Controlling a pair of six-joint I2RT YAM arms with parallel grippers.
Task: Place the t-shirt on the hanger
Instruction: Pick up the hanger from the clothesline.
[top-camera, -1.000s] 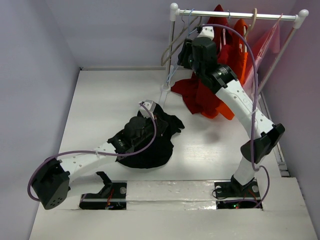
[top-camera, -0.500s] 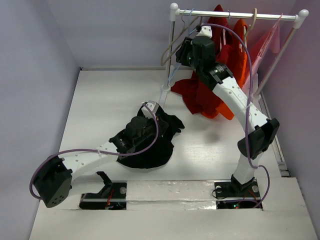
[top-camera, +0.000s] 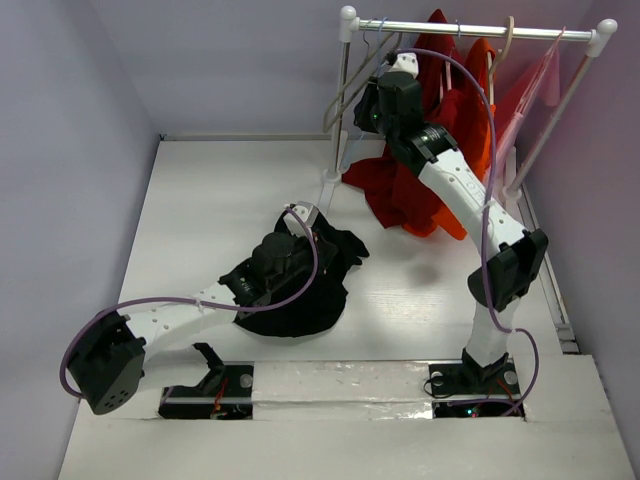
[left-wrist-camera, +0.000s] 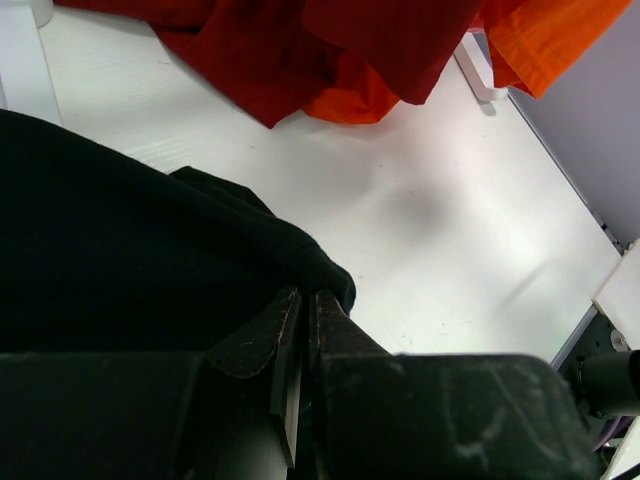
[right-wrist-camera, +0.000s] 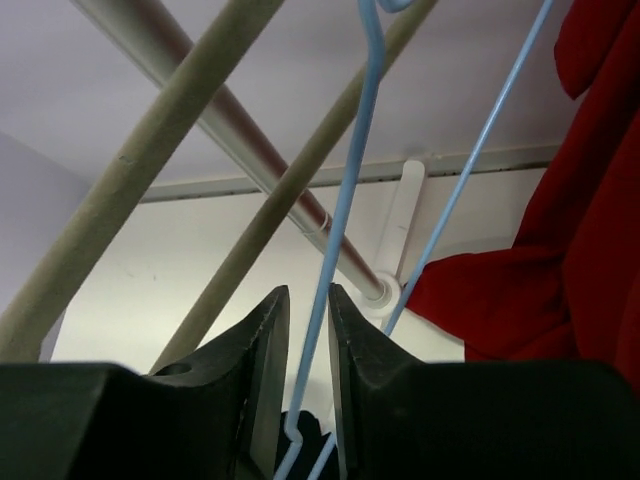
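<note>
The right end effector (right-wrist-camera: 308, 300) lowers near the rail's (top-camera: 470, 30) left end. Its jaws narrow around the hanger (right-wrist-camera: 345, 200).

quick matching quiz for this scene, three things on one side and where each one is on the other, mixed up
Things:
1. t-shirt
2. hanger
3. red garments

Places:
a. thin wire between the fingers of the right gripper, jaws a little apart
b. cloth hanging from the rail down toward the table
c. heaped on the table, pinched by the shut left gripper

Pairs: 1-c, 2-a, 3-b
</note>
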